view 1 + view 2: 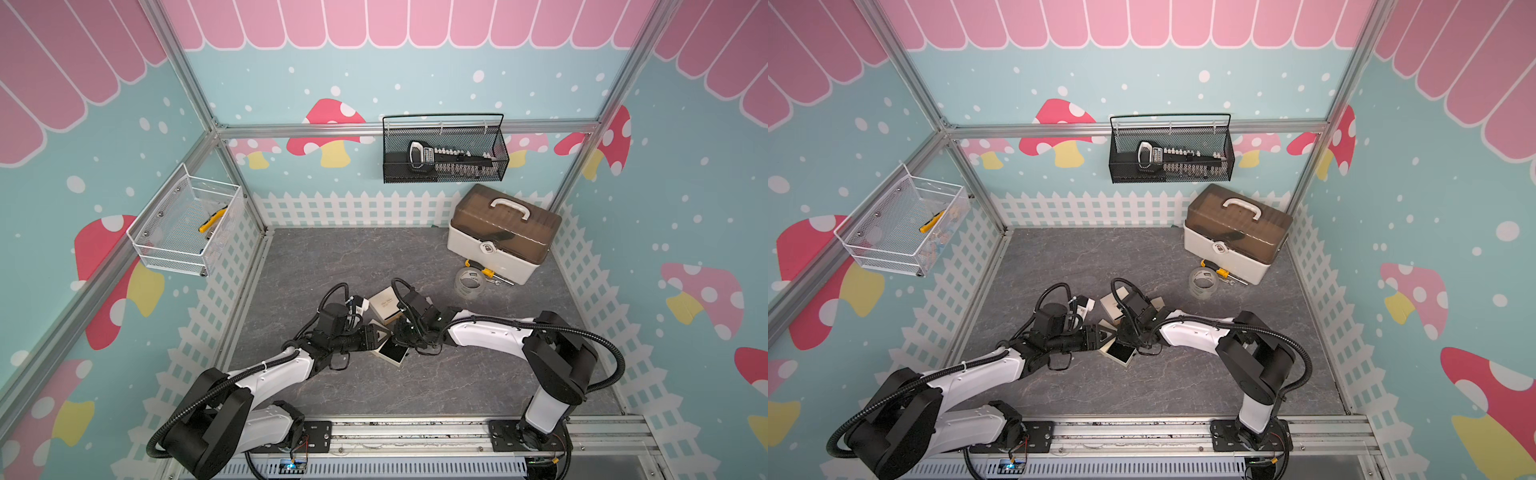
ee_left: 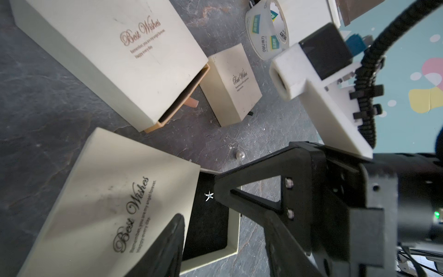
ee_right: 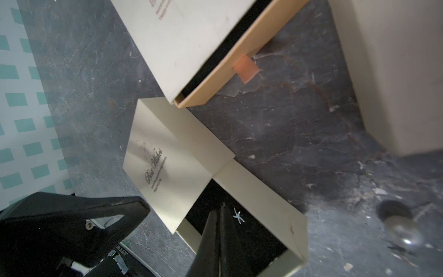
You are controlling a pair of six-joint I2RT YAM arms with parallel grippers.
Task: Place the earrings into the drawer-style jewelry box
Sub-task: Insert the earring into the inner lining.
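**Star earring is in the drawer**

You can see the little star earring [image 2: 209, 196] lying on the black floor of the open drawer [image 2: 233, 230] of the jewelry box [image 2: 107, 191]. Your right gripper [image 3: 221, 207] is closed tight, and its tips sit over the drawer, just beside the star. Your left gripper [image 2: 196, 200] has its jaws apart at the open end of the box. You cannot tell if they press on it. A round pearl earring [image 2: 240, 155] sits on the gray table [image 2: 48, 120], near the drawer.

A grey marbled floor [image 1: 353, 266] is enclosed by pale blue walls [image 1: 270, 79], printed with mushrooms [image 1: 328, 129], pink scallops [image 1: 374, 25] at the top and a white fence [image 1: 353, 208].
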